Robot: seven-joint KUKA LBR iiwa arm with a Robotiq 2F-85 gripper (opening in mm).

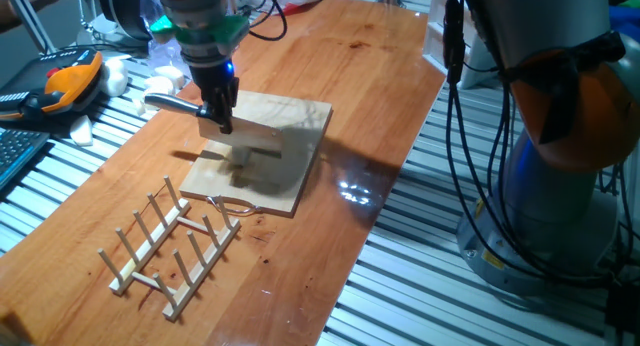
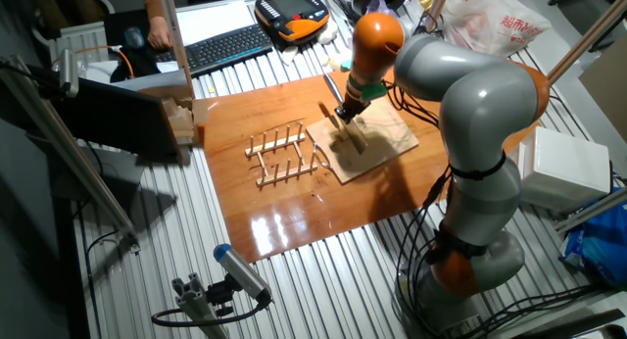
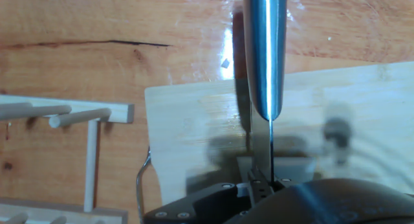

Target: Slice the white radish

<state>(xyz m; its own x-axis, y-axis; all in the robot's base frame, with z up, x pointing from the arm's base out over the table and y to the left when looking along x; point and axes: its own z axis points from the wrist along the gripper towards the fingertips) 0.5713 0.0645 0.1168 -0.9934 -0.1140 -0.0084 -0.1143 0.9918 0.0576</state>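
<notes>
A: Counter (image 1: pixel 330 96)?
B: Reddish wood, varnished, glossy, lamp glare on it. Dark grain streak shows in the hand view.
A: Cutting board (image 1: pixel 290 121)?
B: Pale bare wood, matt, smooth.
A: Knife (image 3: pixel 264 49)?
B: Handle is polished metal, mirror-bright; blade thin steel.
A: Peg rack (image 1: pixel 170 248)?
B: Light unfinished wooden dowels, matt.
A: Gripper (image 1: pixel 222 121)?
B: Black, looks like plastic, dull, small screws.
A: Arm (image 2: pixel 470 94)?
B: Smooth grey shell, orange joints, semi-gloss.
A: Surround?
B: Ribbed aluminium profile (image 1: pixel 560 316), satin.
</notes>
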